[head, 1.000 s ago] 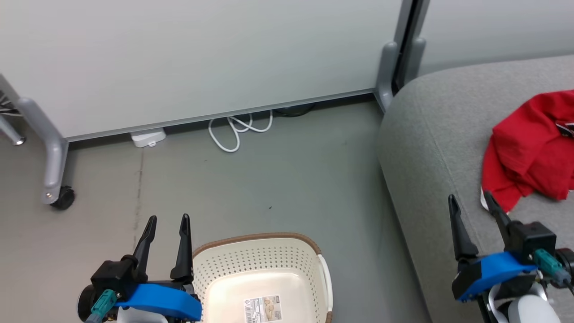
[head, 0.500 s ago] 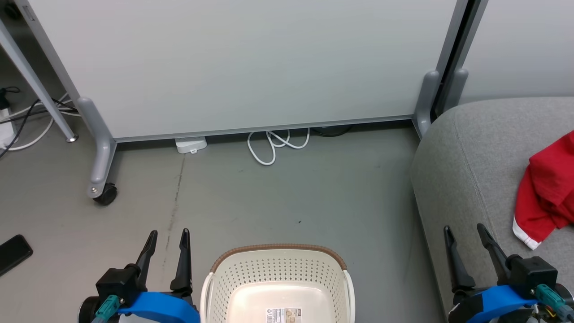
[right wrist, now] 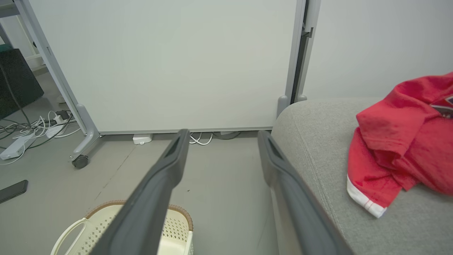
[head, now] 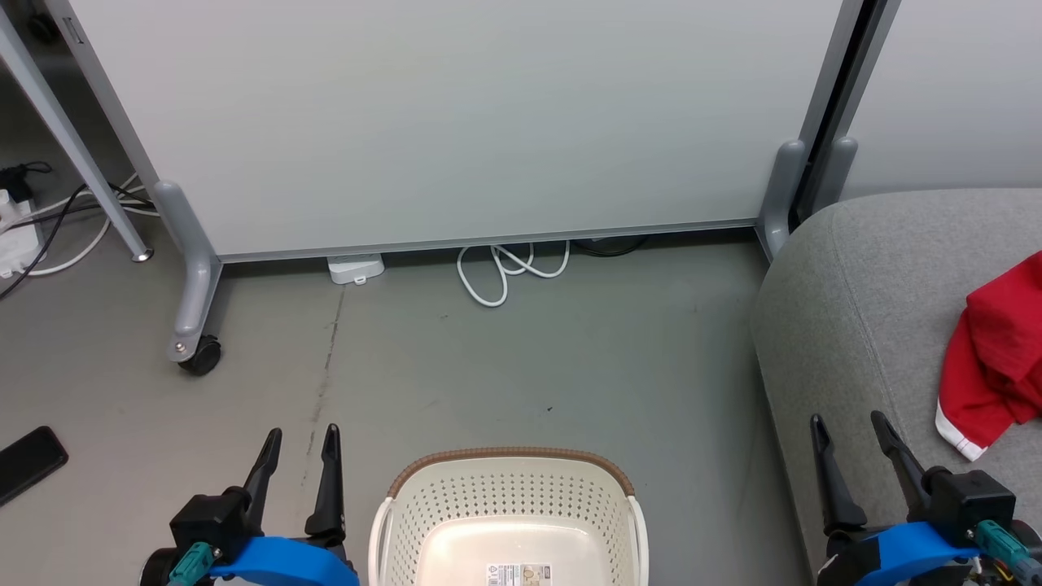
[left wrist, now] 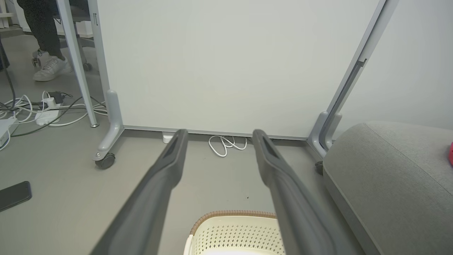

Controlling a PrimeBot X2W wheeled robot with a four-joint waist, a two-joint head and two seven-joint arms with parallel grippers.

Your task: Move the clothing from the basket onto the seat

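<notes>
The clothing [head: 997,366] lies in a red heap on the seat [head: 855,309], set back from its floor-side edge and well apart from its rounded corner. It looks light, limp and quick to bunch, and not fragile. A pinch on a raised fold or on the white-trimmed edge [head: 956,435] should hold best.

One heap shows. It is cut off at the side, so I cannot tell whether it is one garment or two. One basket [head: 509,452] stands on the floor [head: 529,358], its visible bottom bare but for one label [head: 521,574]. There is one seat. There are two end effectors, the left end effector [head: 303,431] and the right end effector [head: 847,419], both spread wide and grasping nothing.
</notes>
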